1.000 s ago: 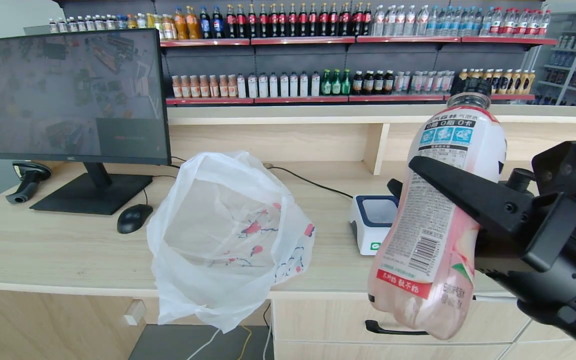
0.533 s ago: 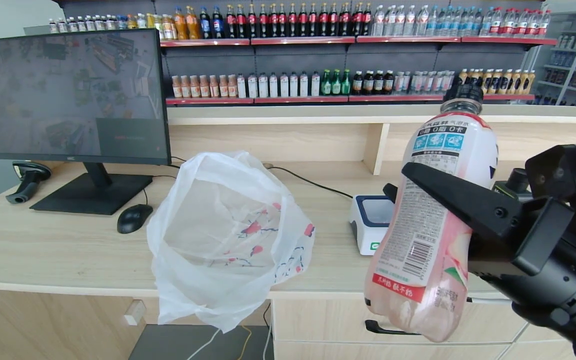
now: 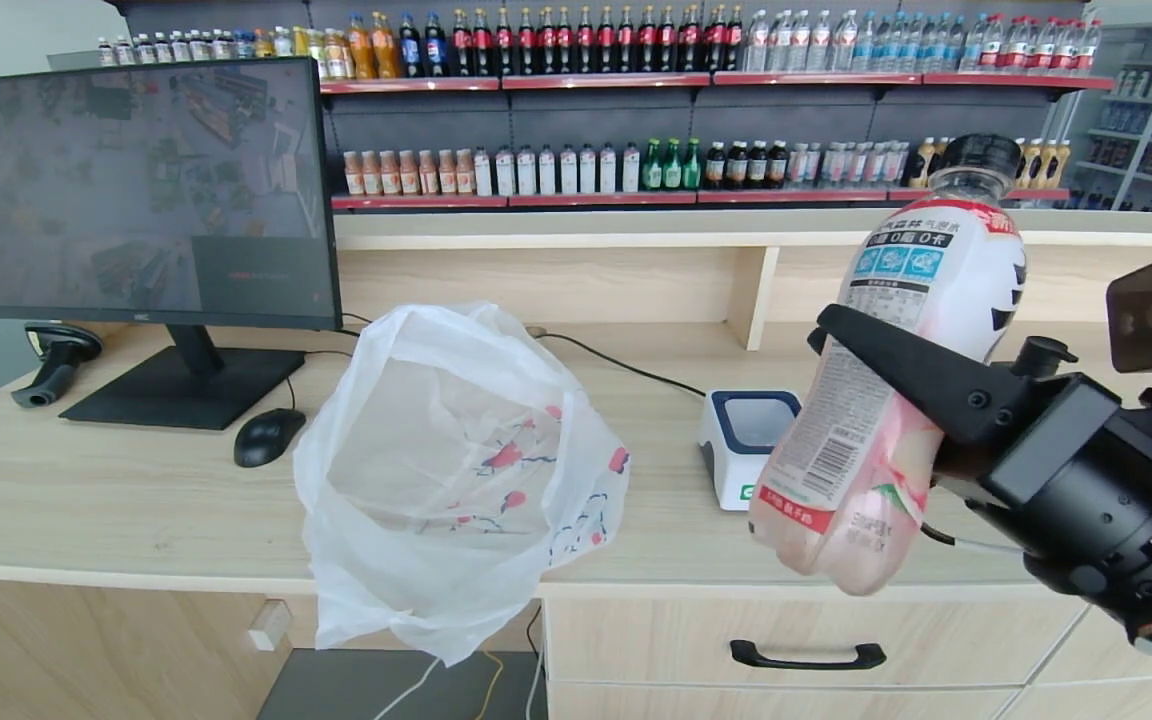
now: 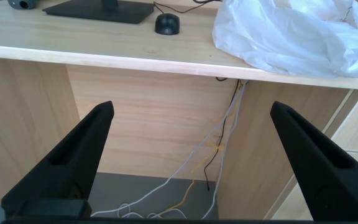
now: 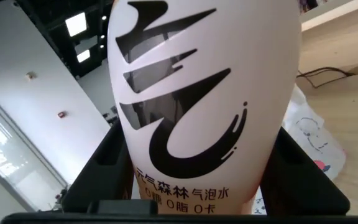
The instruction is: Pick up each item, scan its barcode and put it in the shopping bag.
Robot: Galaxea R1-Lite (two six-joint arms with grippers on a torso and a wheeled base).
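Observation:
My right gripper is shut on a pink drink bottle with a white label and black cap, held tilted above the counter's right front, its barcode facing the head camera. The bottle's white label sits between the gripper's fingers in the right wrist view. Just left of the bottle's lower half stands the white barcode scanner. The white plastic shopping bag stands open at the counter's front middle, also visible from below as the bag. My left gripper hangs open below the counter edge, empty.
A monitor on its stand, a black mouse and a handheld scanner occupy the counter's left. A cable runs to the barcode scanner. Shelves of drinks line the back wall. A drawer handle sits under the counter.
My right gripper has shifted the bottle slightly right and away, tilting its base more toward the scanner. The bag and scanner have stayed put.

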